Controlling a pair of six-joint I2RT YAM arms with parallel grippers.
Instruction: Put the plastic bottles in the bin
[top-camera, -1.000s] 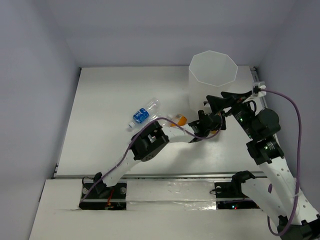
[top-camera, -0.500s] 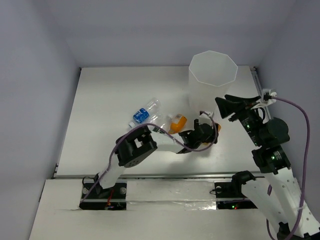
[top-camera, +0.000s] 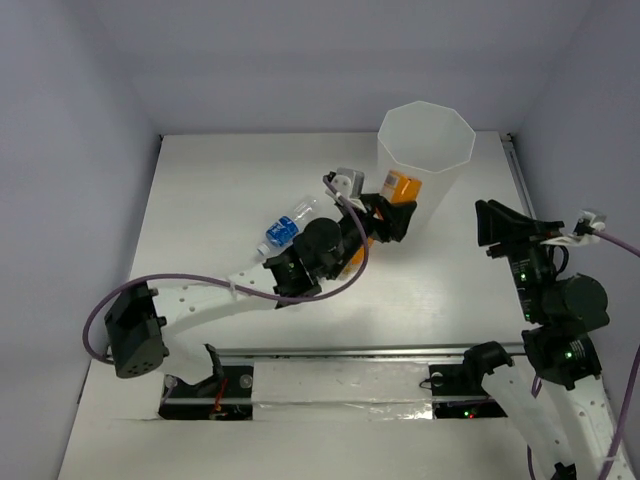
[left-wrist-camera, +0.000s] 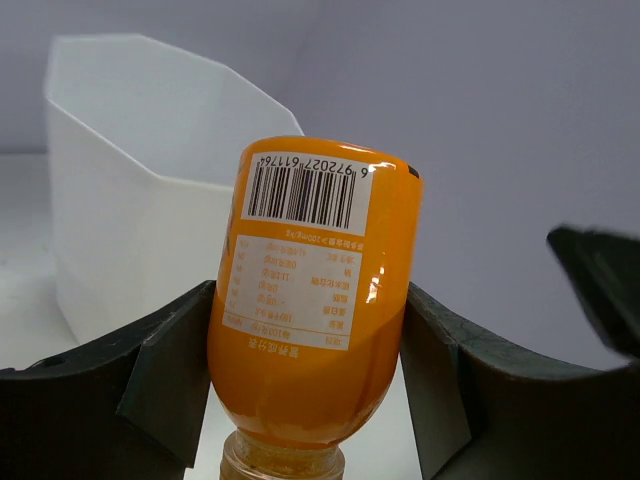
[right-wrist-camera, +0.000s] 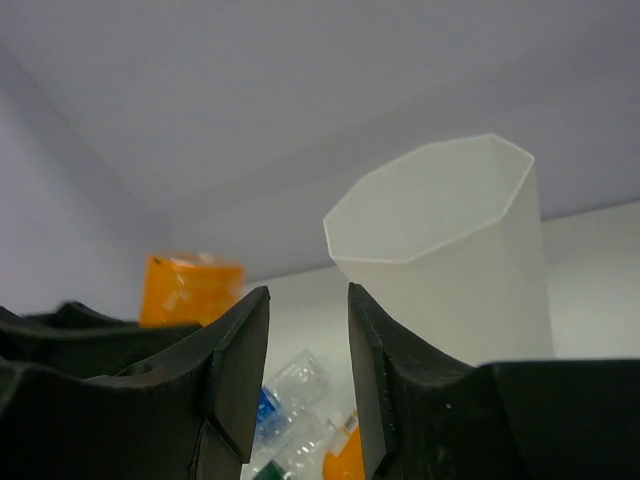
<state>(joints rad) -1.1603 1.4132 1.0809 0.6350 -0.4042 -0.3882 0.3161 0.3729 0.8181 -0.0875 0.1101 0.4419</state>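
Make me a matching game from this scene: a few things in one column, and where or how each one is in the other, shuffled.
Things:
1. orange bottle
2. blue-labelled clear bottle
3. bin
4. right gripper

States:
A. lying on the table
B. standing upright near the table's far edge
C. clamped in the left gripper, lifted off the table
D. holding nothing, a narrow gap between its fingers

Pairs: 1-C, 2-A, 3-B, 4-D

Empty right end effector (right-wrist-camera: 307, 300), narrow gap, white bin (right-wrist-camera: 450, 260) beyond, orange bottle (right-wrist-camera: 190, 290) left, clear bottles (right-wrist-camera: 290, 385) below
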